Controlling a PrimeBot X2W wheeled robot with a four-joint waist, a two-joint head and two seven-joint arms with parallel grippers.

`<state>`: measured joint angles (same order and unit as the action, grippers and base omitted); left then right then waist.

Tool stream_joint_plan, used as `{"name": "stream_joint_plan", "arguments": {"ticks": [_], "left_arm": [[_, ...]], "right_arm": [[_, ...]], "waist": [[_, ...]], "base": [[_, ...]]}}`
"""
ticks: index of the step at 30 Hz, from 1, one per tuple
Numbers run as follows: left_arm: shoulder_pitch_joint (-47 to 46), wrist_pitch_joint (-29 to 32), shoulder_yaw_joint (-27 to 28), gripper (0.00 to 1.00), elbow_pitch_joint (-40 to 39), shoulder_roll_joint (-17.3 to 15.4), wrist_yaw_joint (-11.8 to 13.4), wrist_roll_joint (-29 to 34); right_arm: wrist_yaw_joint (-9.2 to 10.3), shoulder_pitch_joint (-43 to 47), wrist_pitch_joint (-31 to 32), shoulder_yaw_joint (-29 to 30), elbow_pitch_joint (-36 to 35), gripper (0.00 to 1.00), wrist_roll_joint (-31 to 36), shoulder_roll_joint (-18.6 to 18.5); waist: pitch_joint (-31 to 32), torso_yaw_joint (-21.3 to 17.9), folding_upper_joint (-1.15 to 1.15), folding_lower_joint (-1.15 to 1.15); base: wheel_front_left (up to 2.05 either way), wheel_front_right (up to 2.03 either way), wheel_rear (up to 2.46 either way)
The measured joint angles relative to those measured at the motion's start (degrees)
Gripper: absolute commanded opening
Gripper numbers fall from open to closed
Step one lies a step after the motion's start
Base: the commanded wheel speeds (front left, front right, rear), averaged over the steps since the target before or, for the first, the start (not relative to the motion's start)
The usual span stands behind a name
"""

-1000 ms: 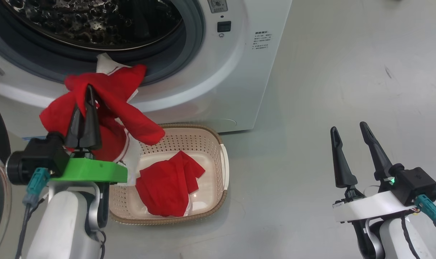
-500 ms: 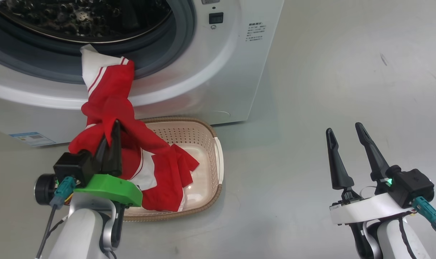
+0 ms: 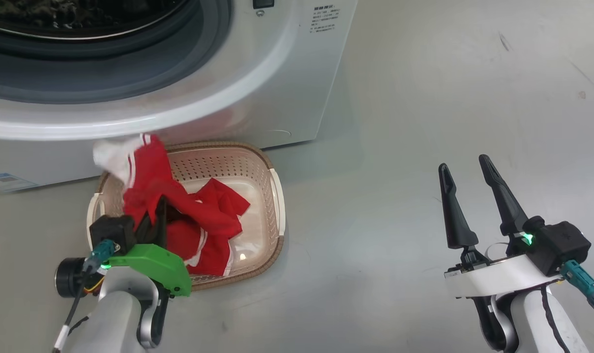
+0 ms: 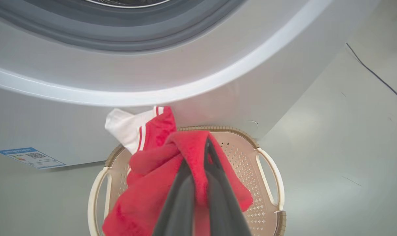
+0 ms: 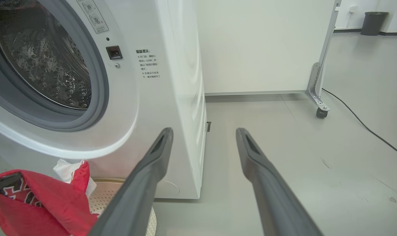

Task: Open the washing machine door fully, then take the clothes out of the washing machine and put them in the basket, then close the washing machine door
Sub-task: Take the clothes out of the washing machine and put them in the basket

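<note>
Lowered from the washing machine (image 3: pixel 257 73), left claw (image 3: pixel 159 208) clamps soft, light clothes (image 3: pixel 144 171) by a bunched fold, basket (image 3: pixel 228 145) below; right claw (image 3: pixel 462 164) gapes empty.

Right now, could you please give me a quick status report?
Left gripper shut on red garment, over basket. Right gripper open, idle. Another garment already in basket. Washing machine close behind basket.
</note>
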<state>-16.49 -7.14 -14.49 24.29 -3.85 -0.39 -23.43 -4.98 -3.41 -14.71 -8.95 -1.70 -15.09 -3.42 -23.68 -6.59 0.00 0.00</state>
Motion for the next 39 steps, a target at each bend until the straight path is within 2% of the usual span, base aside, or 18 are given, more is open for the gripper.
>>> {"name": "stream_joint_plan", "arguments": {"ticks": [8, 25, 26, 27, 28, 29, 39], "left_arm": [[-5.80, 2.36, 0.34, 0.00, 7.01, -0.66, -1.10, 0.00], [-15.78, 7.10, 3.35, 0.00, 21.62, -1.78, -0.59, -0.90], [-16.23, 7.14, 3.56, 0.29, 22.19, -1.88, -0.45, -1.16], [-16.69, 7.14, 3.65, 0.40, 22.86, -2.02, -0.42, -1.53], [-17.09, 7.09, 3.69, 0.73, 23.43, -2.19, -0.42, -1.67], [-17.46, 7.06, 3.81, 1.00, 23.87, -2.27, -0.42, -1.77], [-19.74, 4.02, 4.28, 1.00, 27.51, -2.26, -0.42, -1.78]], "right_arm": [[-0.02, -1.96, 0.00, -0.13, -0.80, 1.00, -0.57, 0.18], [-0.48, -6.84, 0.00, -0.96, -1.66, 1.00, -2.54, 0.66], [-0.48, -7.06, 0.00, -1.00, -1.66, 1.00, -2.56, 0.67], [-0.49, -7.26, 0.00, -1.07, -1.62, 1.00, -2.66, 0.68], [-0.49, -7.43, 0.00, -1.08, -1.57, 1.00, -2.80, 0.70], [-0.49, -7.67, 0.00, -1.07, -1.47, 1.00, -2.89, 0.74], [-0.48, -8.19, 0.00, -0.32, -0.58, 1.00, -2.96, 0.82]], "waist": [[-3.61, -2.18, 0.00, 0.00], [-12.44, -6.47, 0.00, 0.00], [-12.83, -6.67, 0.00, 0.00], [-13.20, -6.86, 0.00, 0.00], [-13.50, -7.06, 0.00, 0.00], [-13.74, -7.25, 0.00, 0.00], [-13.49, -7.18, 0.00, 0.00]], "base": [[0.00, 0.00, 0.00], [0.00, 0.00, 0.00], [0.00, 0.00, 0.00], [0.00, 0.00, 0.00], [0.00, 0.00, 0.00], [0.00, 0.00, 0.00], [0.00, 0.00, 0.00]]}}
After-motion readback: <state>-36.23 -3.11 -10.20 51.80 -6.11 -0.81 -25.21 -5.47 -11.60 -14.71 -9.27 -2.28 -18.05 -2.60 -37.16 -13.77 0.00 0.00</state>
